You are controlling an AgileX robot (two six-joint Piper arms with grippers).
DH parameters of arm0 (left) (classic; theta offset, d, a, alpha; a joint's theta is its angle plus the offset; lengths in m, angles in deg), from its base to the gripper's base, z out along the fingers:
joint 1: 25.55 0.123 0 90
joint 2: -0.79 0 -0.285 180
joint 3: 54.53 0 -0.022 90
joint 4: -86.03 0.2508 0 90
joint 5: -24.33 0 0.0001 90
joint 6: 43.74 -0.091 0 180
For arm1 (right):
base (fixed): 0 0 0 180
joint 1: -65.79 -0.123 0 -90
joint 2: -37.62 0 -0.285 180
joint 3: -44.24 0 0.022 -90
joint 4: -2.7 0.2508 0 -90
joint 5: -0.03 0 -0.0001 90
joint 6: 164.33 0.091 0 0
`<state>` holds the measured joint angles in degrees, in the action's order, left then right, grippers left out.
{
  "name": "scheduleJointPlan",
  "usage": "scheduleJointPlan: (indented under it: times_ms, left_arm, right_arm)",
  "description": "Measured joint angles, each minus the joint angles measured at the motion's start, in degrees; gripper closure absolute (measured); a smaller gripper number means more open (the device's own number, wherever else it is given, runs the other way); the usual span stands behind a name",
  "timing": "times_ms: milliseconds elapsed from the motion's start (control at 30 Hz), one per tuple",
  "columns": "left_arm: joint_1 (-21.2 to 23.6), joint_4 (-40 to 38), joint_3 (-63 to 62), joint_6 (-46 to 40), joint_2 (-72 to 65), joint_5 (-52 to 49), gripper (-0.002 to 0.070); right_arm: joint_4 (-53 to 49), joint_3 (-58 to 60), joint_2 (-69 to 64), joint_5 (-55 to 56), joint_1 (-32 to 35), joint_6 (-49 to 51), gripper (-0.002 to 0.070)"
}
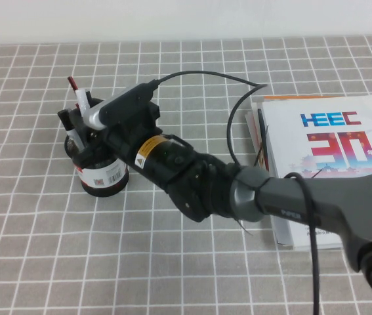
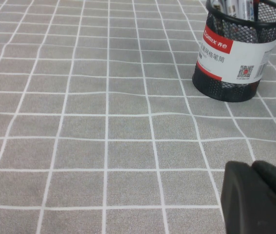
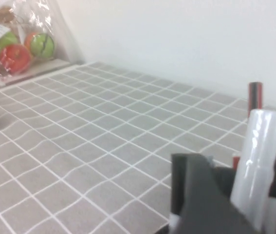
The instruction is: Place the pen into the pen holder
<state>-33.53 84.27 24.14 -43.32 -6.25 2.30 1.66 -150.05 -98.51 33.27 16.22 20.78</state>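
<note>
Right tool [image 1: 74, 128] gripping pen [image 1: 81, 105] over "Comix" pen holder [image 2: 239, 58], left tool [image 2: 259, 195] low.

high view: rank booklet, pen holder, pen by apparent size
1. booklet, by the right arm.
2. pen holder, partly hidden by the right gripper over it.
3. pen, only its top shows.
Left gripper appears only in its wrist view.

A grey checked tablecloth [image 1: 172, 262] carries a stack of booklets [image 1: 323, 151] at right; bagged fruit [image 3: 16, 46] sits beyond.
</note>
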Motion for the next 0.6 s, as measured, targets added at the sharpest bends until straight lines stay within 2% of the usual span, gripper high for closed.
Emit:
scheduleJointPlan:
  times_ms: [67,167,233,333,600]
  left_arm:
    - [0.0,0.0,0.0,0.0,0.0,0.0,0.0680]
    - [0.0,0.0,0.0,0.0,0.0,0.0,0.0680]
    - [0.0,0.0,0.0,0.0,0.0,0.0,0.0680]
    - [0.0,0.0,0.0,0.0,0.0,0.0,0.0680]
    - [0.0,0.0,0.0,0.0,0.0,0.0,0.0680]
  right_arm:
    - [0.0,0.8,1.1,-0.6,0.1,0.0,0.0417]
    - [-0.1,4.5,5.1,-0.4,0.1,1.3,0.0576]
    - [-0.5,9.4,9.4,1.3,0.2,3.5,0.0640]
    - [-0.6,19.5,16.8,5.1,0.3,4.9,0.0674]
    - [-2.8,44.6,41.8,5.0,0.9,2.0,0.0688]
